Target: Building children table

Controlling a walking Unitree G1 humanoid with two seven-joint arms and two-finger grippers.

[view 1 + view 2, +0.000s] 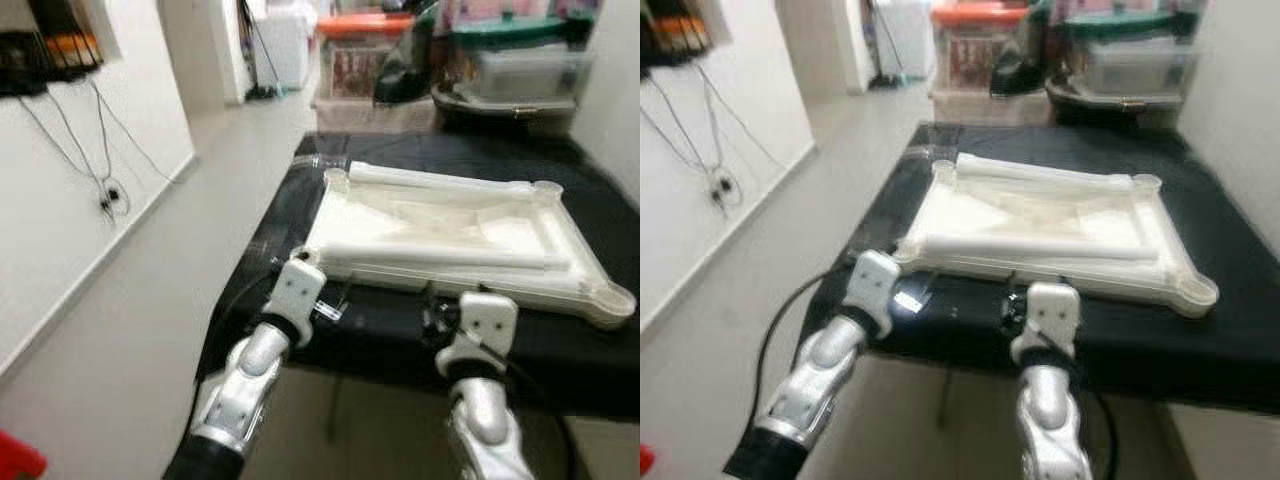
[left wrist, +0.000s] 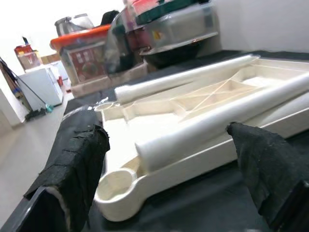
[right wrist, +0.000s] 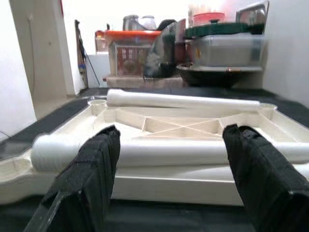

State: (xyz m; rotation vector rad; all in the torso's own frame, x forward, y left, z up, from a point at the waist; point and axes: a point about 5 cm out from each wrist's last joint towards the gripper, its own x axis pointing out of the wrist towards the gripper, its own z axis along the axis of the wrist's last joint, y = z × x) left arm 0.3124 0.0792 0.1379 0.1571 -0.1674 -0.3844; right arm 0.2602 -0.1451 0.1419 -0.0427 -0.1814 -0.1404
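Observation:
A white plastic children's tabletop [image 1: 560,225] lies upside down on the black table [image 1: 600,350], its ribbed underside up. Two white table legs lie across it: a near leg [image 1: 440,258] along the front edge and a far leg [image 1: 430,178] along the back edge. A round leg socket [image 2: 116,182] shows at the near left corner. My left gripper [image 2: 166,145] is open just in front of that corner, pointing at the end of the near leg [image 2: 212,123]. My right gripper [image 3: 169,142] is open in front of the tabletop's front edge, facing the near leg [image 3: 193,151].
Plastic storage boxes with orange [image 1: 365,50] and green [image 1: 515,55] lids stand behind the black table. A white wall with hanging cables [image 1: 105,195] runs along the left, with open grey floor [image 1: 150,290] between it and the table. A red object [image 1: 15,462] sits at the lower left.

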